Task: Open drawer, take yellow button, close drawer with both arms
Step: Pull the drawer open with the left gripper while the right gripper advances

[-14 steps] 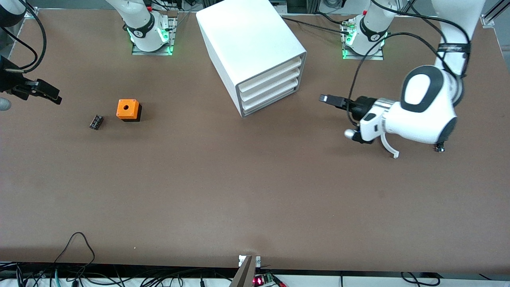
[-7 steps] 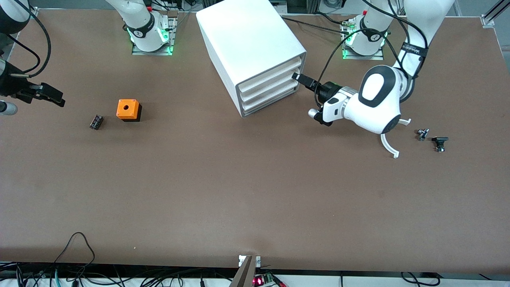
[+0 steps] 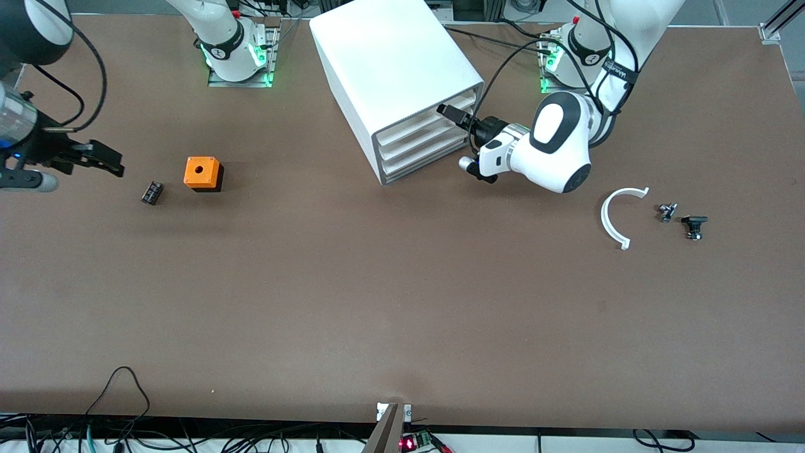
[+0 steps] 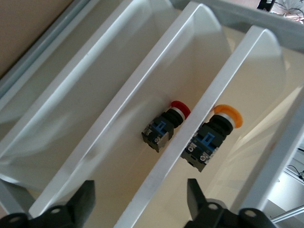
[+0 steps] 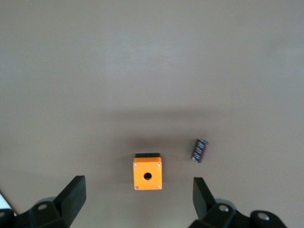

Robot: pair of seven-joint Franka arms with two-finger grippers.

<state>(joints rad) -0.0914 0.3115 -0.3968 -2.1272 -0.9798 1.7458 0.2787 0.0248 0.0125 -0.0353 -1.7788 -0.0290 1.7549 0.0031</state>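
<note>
On the table, nearest the front camera, I see a white curved piece and small black parts toward the left arm's end. Farther off, an orange cube and a dark part lie below my right tool, spread wide and empty. My left tool, wide apart and empty, is at the front of the drawer; through it I see the button inside, beside a red-capped one.

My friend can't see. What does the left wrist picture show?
The open left gripper is right at the white drawers, looking in. One holds a button with an orange-yellow cap; the next holds a red-capped button.
</note>
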